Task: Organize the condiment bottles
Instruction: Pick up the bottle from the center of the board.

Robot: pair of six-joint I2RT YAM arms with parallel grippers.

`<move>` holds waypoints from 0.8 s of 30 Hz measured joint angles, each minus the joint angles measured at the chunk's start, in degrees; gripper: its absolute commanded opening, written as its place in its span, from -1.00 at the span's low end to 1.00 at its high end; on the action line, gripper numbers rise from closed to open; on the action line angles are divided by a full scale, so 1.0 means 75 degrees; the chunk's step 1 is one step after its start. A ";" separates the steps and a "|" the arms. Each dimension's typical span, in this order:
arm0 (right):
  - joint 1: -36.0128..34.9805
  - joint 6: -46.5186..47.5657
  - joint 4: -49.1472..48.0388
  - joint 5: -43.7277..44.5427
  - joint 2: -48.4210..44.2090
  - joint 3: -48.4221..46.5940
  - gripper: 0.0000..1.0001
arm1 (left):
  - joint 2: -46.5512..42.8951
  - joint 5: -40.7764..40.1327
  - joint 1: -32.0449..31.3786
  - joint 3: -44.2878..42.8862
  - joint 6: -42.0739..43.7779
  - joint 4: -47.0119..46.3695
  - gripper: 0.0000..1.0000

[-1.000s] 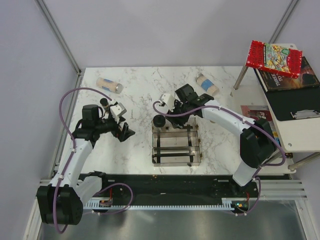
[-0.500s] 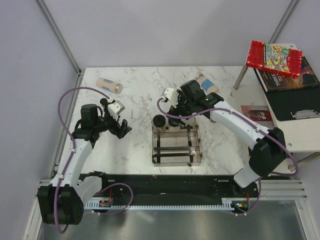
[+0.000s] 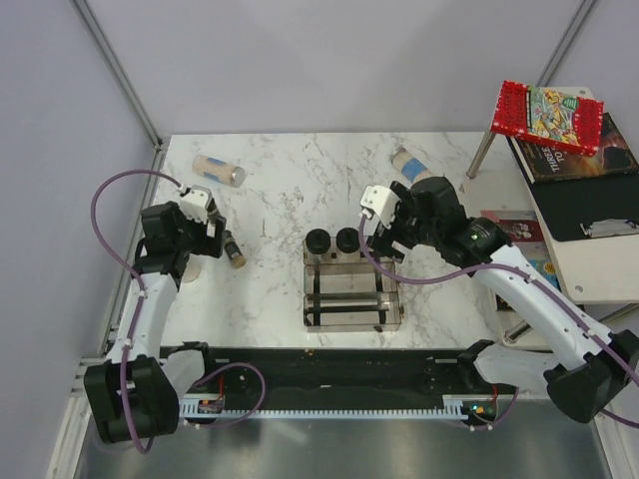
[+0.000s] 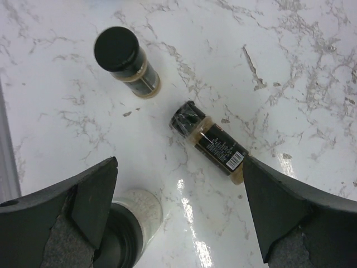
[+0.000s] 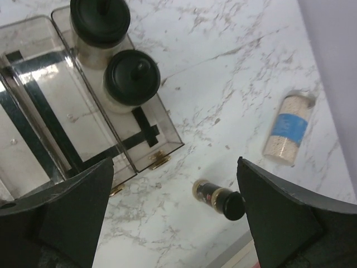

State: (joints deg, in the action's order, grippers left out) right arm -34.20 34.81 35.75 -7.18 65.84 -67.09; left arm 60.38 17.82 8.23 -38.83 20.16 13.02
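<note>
In the top view, two black-lidded jars (image 3: 319, 240) (image 3: 346, 239) stand in the back compartment of the clear rack (image 3: 351, 297). My right gripper (image 3: 387, 230) hovers just right of them, open and empty. Its wrist view (image 5: 174, 167) shows both jars (image 5: 100, 19) (image 5: 132, 75), a lying brown spice bottle (image 5: 220, 198) and a blue-labelled beige bottle (image 5: 289, 128). My left gripper (image 3: 207, 228) is open and empty. Below it (image 4: 178, 184) are a lying spice bottle (image 4: 212, 142), an upright one (image 4: 120, 53) and a black-lidded jar (image 4: 125, 229) by the left finger.
A second beige bottle (image 3: 218, 170) lies at the back left of the marble table (image 3: 280, 170), another (image 3: 407, 163) at the back right. A side shelf with books (image 3: 549, 115) stands at the right. The rack's front compartments hold nothing.
My right gripper let go of the second jar in the rack and drew back to the right. My left gripper moved left and back, uncovering the lying spice bottle.
</note>
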 measured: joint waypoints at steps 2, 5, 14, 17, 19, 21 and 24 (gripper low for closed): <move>0.0047 0.0029 0.0015 -0.0061 0.0090 0.0256 0.96 | -0.0271 -0.0055 0.0064 0.0000 -0.0017 -0.0079 0.99; 0.0087 0.0050 0.0023 -0.0105 0.0297 0.0391 0.96 | -0.0580 -0.0152 0.0087 -0.0026 -0.0032 -0.0239 0.99; 0.0099 0.0047 -0.0201 -0.0254 0.0647 0.0571 0.96 | -0.0058 -0.1329 0.0446 -0.0527 -0.0087 -0.0140 0.99; 0.0099 0.0047 -0.0207 -0.0259 0.0667 0.0644 0.96 | 0.0119 -0.1373 0.0784 -0.0682 -0.0085 0.0181 0.99; 0.0099 0.0047 -0.0216 -0.0262 0.0673 0.0647 0.96 | 0.0262 -0.1373 0.0968 -0.0778 -0.0085 0.0353 0.99; 0.0099 0.0047 -0.0242 -0.0262 0.0682 0.0647 0.96 | 0.0423 -0.1370 0.1134 -0.0833 -0.0082 0.0525 0.99; 0.0099 0.0047 -0.0262 -0.0265 0.0688 0.0650 0.96 | 0.0624 -0.1329 0.1250 -0.0833 -0.0079 0.0673 0.99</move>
State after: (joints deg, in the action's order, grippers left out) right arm -33.45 35.16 33.78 -9.17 71.00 -62.22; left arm 65.06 7.86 17.61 -45.08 19.57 18.06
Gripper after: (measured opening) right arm 0.981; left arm 0.993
